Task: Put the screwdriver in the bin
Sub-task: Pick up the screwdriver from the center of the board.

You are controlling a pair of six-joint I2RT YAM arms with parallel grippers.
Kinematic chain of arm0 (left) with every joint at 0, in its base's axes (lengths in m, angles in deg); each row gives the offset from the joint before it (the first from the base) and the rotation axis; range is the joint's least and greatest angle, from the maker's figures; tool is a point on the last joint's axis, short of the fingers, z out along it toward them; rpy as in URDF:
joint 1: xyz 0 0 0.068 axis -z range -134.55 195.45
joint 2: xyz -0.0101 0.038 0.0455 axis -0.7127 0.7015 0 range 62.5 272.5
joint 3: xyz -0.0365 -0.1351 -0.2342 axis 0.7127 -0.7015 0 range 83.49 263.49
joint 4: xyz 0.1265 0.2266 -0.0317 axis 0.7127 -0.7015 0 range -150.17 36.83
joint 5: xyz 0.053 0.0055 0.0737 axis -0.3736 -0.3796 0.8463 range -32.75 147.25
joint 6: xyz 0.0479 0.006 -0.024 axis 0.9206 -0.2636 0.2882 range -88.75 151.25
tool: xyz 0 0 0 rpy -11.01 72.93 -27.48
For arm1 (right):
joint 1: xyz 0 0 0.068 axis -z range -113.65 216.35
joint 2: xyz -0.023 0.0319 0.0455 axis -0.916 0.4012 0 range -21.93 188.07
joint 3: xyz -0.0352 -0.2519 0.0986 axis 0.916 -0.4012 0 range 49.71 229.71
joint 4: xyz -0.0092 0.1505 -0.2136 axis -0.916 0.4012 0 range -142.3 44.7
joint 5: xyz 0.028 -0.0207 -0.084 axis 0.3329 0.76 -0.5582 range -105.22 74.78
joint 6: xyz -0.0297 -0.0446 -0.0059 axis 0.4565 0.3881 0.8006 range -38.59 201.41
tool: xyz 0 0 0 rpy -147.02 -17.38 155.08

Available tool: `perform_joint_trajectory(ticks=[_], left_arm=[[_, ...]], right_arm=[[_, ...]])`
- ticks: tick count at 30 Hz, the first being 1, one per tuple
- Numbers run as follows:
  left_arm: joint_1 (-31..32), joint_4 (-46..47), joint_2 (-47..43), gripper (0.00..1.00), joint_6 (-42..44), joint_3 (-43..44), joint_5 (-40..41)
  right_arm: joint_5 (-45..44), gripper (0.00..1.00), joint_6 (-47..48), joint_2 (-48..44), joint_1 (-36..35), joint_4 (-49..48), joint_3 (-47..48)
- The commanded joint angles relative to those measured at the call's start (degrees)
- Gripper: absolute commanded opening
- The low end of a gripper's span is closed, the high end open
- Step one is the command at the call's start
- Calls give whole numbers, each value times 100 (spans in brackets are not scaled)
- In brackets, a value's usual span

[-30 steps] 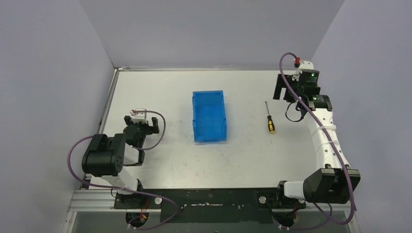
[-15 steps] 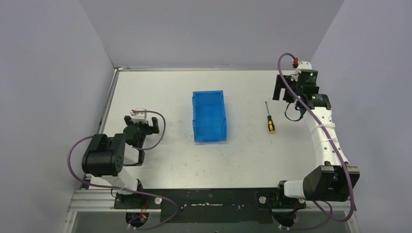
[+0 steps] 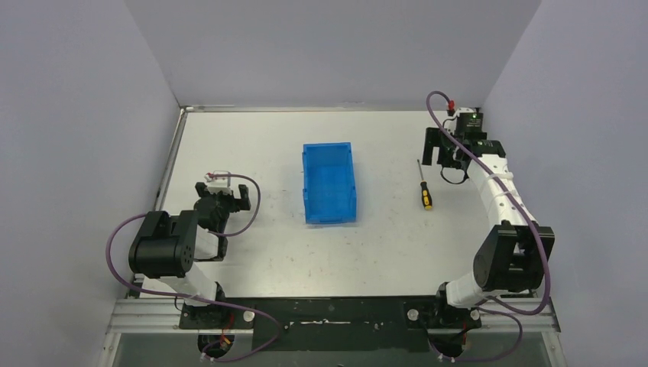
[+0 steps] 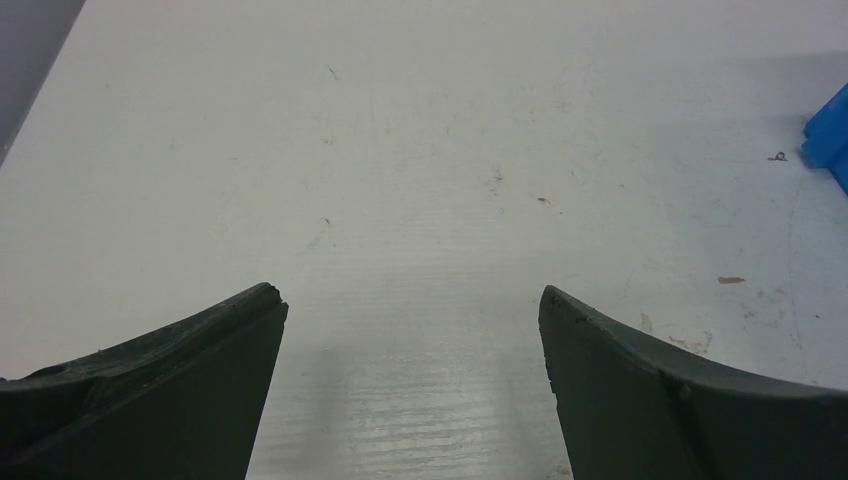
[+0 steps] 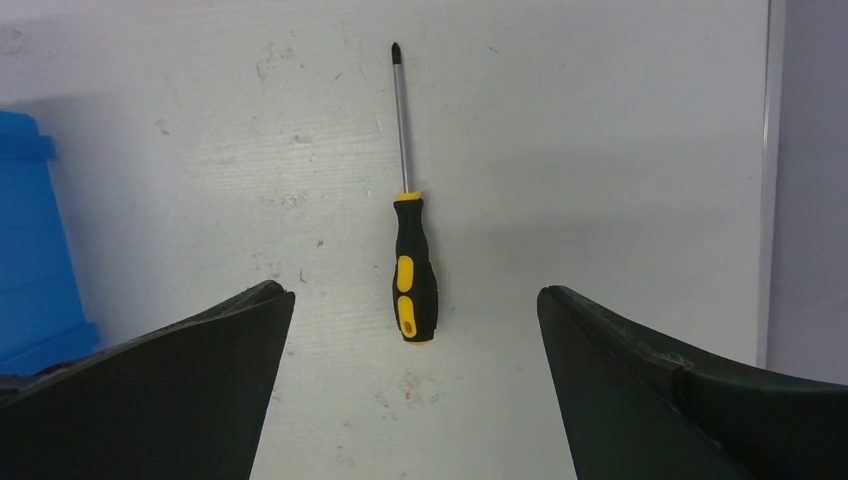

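The bin (image 3: 329, 183) is set mid-table (image 3: 252, 153), open side up, ready for loading from above. The right gripper (image 3: 434, 153) is aimed at the screwdriver (image 5: 410, 260), jaws spread wide, seemingly to straddle the handle. The left gripper (image 3: 223, 200) is parked aside, jaws apart. The screwdriver is seen lying flat, right of the bin, well apart.

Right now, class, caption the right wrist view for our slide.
Open right gripper poised over the screwdriver on the table, blue bin at frame's left.
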Motion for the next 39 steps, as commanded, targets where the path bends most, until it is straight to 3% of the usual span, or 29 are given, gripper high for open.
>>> perform_joint_trajectory(ticks=[1, 17, 31, 35, 39], left_arm=[[3, 72, -81, 97, 8, 47, 9], [3, 72, -85, 97, 9, 47, 11], [3, 73, -79, 97, 10, 47, 12], [3, 75, -82, 97, 1, 47, 12], [3, 76, -85, 97, 10, 47, 16]], right_arm=[[105, 100, 27, 222, -19, 104, 54], [162, 98, 70, 1189, -19, -323, -672], [131, 91, 149, 2059, -18, -95, -181], [149, 85, 150, 2144, -21, -31, -79], [149, 71, 151, 2197, -21, 51, -35]])
